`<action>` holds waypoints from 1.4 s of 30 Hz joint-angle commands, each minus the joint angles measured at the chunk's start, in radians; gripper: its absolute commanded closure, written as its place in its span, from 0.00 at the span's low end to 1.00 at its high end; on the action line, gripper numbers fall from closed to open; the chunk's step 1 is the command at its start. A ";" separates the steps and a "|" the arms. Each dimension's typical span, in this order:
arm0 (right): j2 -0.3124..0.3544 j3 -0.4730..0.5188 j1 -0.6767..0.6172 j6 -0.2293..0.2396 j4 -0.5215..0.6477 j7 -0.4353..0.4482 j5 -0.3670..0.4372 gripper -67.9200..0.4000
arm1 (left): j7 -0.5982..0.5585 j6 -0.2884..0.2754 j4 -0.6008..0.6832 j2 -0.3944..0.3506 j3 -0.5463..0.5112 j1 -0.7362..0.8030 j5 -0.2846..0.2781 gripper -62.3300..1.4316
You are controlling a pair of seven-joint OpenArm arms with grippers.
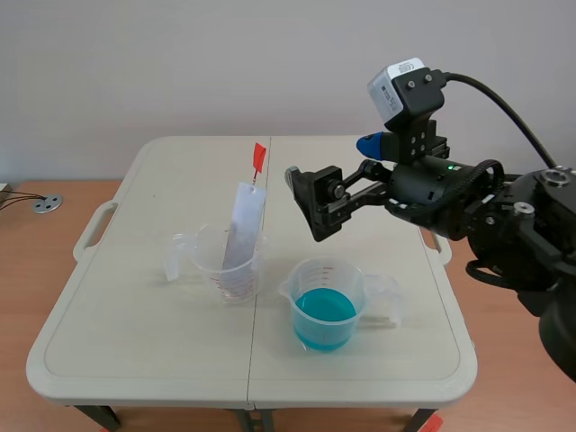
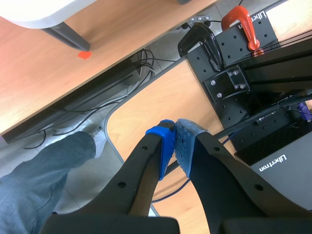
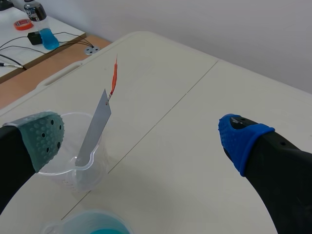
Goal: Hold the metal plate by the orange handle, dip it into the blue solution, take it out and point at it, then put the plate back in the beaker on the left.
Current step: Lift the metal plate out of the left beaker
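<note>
A grey metal plate [image 1: 241,229] with an orange handle [image 1: 258,160] leans upright in the clear beaker [image 1: 225,265] on the left. To its right stands the beaker of blue solution [image 1: 326,310]. My right gripper [image 1: 330,162] hangs open above the table, to the right of the plate and apart from it. In the right wrist view the plate [image 3: 95,129], its handle [image 3: 114,78] and their beaker [image 3: 73,165] lie ahead of the open gripper [image 3: 144,134], toward the grey-green pad. My left gripper [image 2: 175,141] is shut on nothing, off the table, and does not appear in the scene view.
The beige folding table [image 1: 135,342] has a seam down its middle between the two beakers. Under my left gripper are a wooden desk [image 2: 146,112], black mounting hardware [image 2: 234,83], cables and a person's leg in jeans [image 2: 44,180].
</note>
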 commanded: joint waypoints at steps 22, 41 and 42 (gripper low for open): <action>-0.169 -0.132 0.285 -0.003 -0.304 0.012 -0.030 0.02 | -0.010 -0.003 0.011 0.002 -0.001 0.003 -0.006 0.95; -0.251 -0.195 0.355 -0.003 -0.414 0.027 -0.029 0.02 | -0.010 -0.003 0.011 0.002 -0.001 0.003 -0.006 0.95; -0.251 -0.196 0.354 -0.004 -0.414 0.027 -0.029 0.02 | -0.010 -0.003 0.011 0.002 -0.001 0.003 -0.006 0.95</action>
